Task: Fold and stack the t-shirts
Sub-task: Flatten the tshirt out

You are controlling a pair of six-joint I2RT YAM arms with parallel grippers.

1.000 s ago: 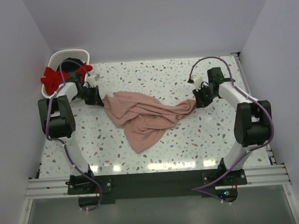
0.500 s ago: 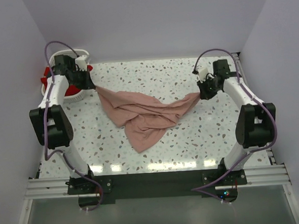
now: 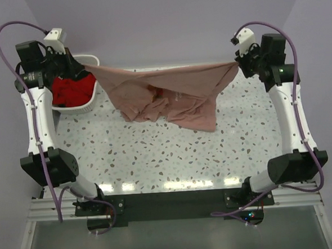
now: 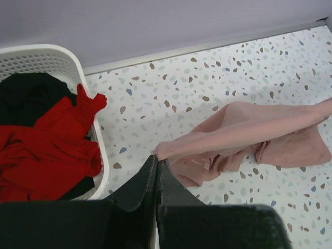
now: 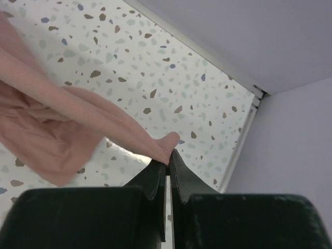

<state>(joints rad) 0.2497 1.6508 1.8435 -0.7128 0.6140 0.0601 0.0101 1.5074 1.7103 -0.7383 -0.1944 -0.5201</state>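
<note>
A second ago the salmon-pink t-shirt (image 3: 169, 90) lay as a crumpled heap in the middle of the table (image 3: 156, 153), with both my arms low at its ends. Now I have raised both arms and drawn them apart toward the far side. The shirt hangs stretched between them, its top edge pulled nearly taut from left to right and the rest drooping below in loose folds. I cannot tell whether the lowest folds touch the table. My left gripper (image 4: 157, 158) is pressed together, pinching the shirt's left end up beside the white basket (image 3: 91, 103). My right gripper (image 5: 168, 155) is pressed together on the right end, near the far right corner. The red t-shirt (image 4: 46, 150) and the black t-shirt (image 4: 26, 98) sit bunched in the basket at the far left. I judge this lift opens the cloth out for laying it flat; no fold is made yet, and two shirts wait.
</note>
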